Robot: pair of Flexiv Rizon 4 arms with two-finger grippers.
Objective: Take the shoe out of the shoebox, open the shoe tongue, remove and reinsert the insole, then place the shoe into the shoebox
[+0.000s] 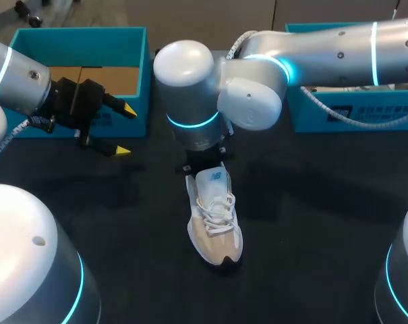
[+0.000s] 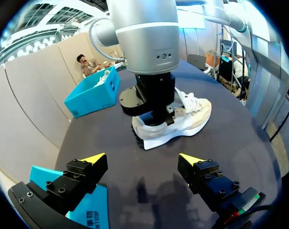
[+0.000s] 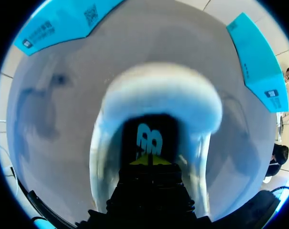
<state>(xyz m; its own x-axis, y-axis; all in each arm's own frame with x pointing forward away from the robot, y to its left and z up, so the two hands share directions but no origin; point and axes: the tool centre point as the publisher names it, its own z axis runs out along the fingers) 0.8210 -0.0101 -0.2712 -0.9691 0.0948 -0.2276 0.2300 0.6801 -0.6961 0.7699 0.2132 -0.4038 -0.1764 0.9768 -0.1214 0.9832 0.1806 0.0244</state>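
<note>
Resting on dark surface (image 1: 311,202): white-and-beige laced sneaker (image 1: 216,219), right tool (image 3: 149,161) at its collar, grip closed; left tool (image 1: 126,130) released near teal shoebox (image 1: 82,31)

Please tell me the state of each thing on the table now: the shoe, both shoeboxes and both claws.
Shoe: out of the box, upright on the table, laces in.
Left shoebox: open.
Right shoebox: open, something white inside.
Left claw: open, empty.
Right claw: at the shoe's heel opening; shut.
</note>
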